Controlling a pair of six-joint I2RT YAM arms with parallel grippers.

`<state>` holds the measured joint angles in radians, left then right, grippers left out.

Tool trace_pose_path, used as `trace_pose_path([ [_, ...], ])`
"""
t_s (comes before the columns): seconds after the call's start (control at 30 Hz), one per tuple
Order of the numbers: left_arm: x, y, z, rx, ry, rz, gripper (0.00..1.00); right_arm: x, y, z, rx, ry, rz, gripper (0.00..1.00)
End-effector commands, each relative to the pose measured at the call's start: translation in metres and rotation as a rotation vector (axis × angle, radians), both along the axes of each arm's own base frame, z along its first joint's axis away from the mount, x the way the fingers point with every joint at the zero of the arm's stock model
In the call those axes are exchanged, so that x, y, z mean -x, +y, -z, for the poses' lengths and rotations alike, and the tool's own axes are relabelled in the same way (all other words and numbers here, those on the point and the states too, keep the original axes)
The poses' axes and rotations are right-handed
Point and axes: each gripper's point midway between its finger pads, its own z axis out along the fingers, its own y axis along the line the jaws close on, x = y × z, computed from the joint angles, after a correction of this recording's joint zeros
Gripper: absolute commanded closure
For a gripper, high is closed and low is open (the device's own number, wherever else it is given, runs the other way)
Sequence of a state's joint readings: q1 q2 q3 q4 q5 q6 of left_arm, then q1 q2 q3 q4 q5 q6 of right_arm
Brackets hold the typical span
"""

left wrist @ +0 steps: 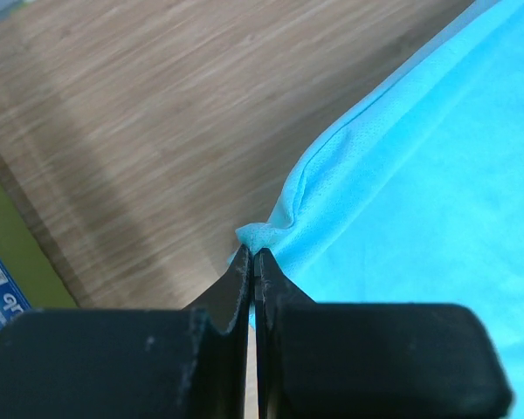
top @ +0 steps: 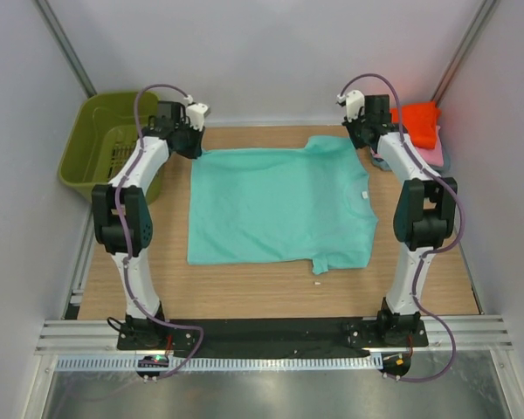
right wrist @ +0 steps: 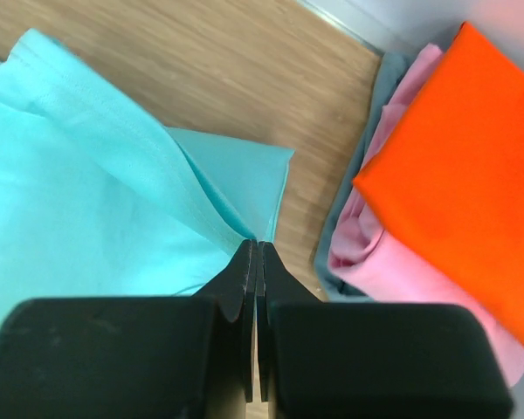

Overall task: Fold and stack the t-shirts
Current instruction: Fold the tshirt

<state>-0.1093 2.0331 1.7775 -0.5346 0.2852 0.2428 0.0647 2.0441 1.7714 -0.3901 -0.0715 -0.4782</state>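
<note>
Teal cloth fills the middle of the scene: a teal t-shirt is spread out with its far edge held up off the wooden surface by both grippers, its neck opening toward the right and its hem toward the left, with one short sleeve at the far edge and the other at the near edge. The cloth is mostly smooth, with slight creases near the neck.

At the shirt's far left corner the left gripper has its jaws pressed together on a small bunched tip of the hem, and a ridge of cloth runs up from the pinch. At the far right corner, by the far sleeve, the right gripper likewise has its jaws pressed together on a fold of the teal cloth.

Just right of that corner sits a folded stack in the far right corner of the surface: an orange t-shirt on top, a pink t-shirt under it, and a grey-blue t-shirt showing as a strip beneath.

Off the far left corner of the surface stands an olive-green basket, beside the left arm.
</note>
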Motion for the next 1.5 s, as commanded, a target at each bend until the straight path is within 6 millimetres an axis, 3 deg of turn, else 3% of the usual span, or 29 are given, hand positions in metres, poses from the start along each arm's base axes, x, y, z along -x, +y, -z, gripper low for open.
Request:
trace_pose_path([
  [0.0, 0.013, -0.001, -0.046, 0.022, -0.086, 0.011, 1.0, 0.013, 0.006, -0.052, -0.024, -0.105, -0.015, 0.99],
  [0.2, 0.034, 0.002, -0.048, 0.02, -0.075, 0.012, 1.0, 0.042, 0.007, -0.054, -0.037, -0.085, -0.023, 0.99],
  [0.23, 0.039, 0.001, -0.043, 0.019, -0.06, 0.014, 1.0, 0.047, 0.008, -0.046, -0.038, -0.065, -0.025, 0.99],
  [0.5, 0.065, 0.002, -0.025, 0.021, 0.007, 0.02, 1.0, 0.082, 0.011, -0.045, -0.054, -0.038, -0.039, 0.99],
  [0.93, 0.096, 0.004, 0.018, 0.012, 0.132, 0.019, 1.0, 0.135, 0.033, 0.008, -0.068, 0.11, -0.095, 0.99],
  [1.13, 0.107, 0.006, 0.042, -0.001, 0.208, 0.024, 1.0, 0.148, 0.037, 0.021, -0.063, 0.149, -0.109, 0.99],
  [1.47, 0.121, 0.008, 0.063, -0.02, 0.271, 0.033, 1.0, 0.163, 0.036, 0.035, -0.055, 0.192, -0.116, 0.99],
])
